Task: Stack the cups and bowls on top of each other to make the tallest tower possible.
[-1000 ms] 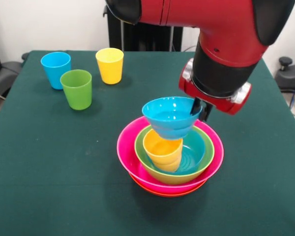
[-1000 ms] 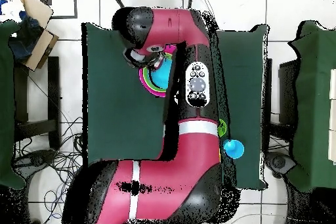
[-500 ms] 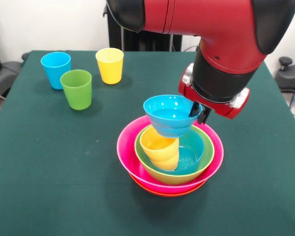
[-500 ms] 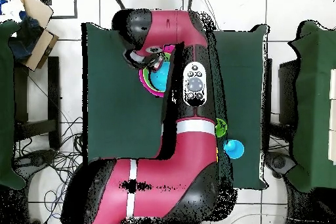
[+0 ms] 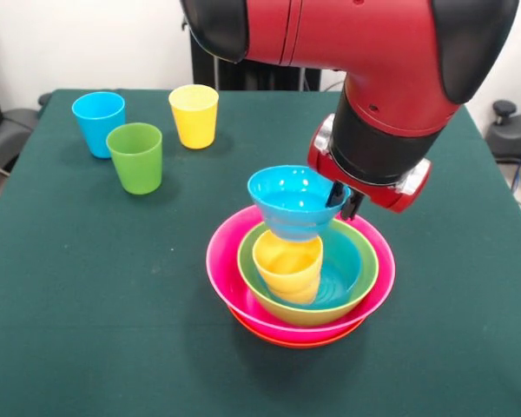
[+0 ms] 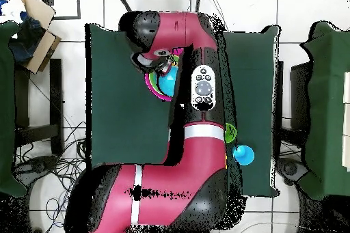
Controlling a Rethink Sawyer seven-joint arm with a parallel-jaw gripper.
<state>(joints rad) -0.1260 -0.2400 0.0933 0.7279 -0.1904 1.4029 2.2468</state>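
Glossy blue bowl (image 5: 293, 201) in hand (image 5: 339, 198) sits atop yellow-orange cup (image 5: 287, 266).

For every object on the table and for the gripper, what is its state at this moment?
gripper: shut on the small blue bowl's rim.
small blue bowl: upright, held over the yellow-orange cup.
yellow-orange cup: upright inside the lime green bowl.
lime green bowl: nested in the pink bowl.
pink bowl: sits on the orange bowl.
orange bowl: bottom, only its edge shows.
light blue cup, green cup, yellow cup: upright, empty, apart.

The arm (image 6: 198, 100) hides most of the nested bowls (image 6: 156, 87) (overhead view).
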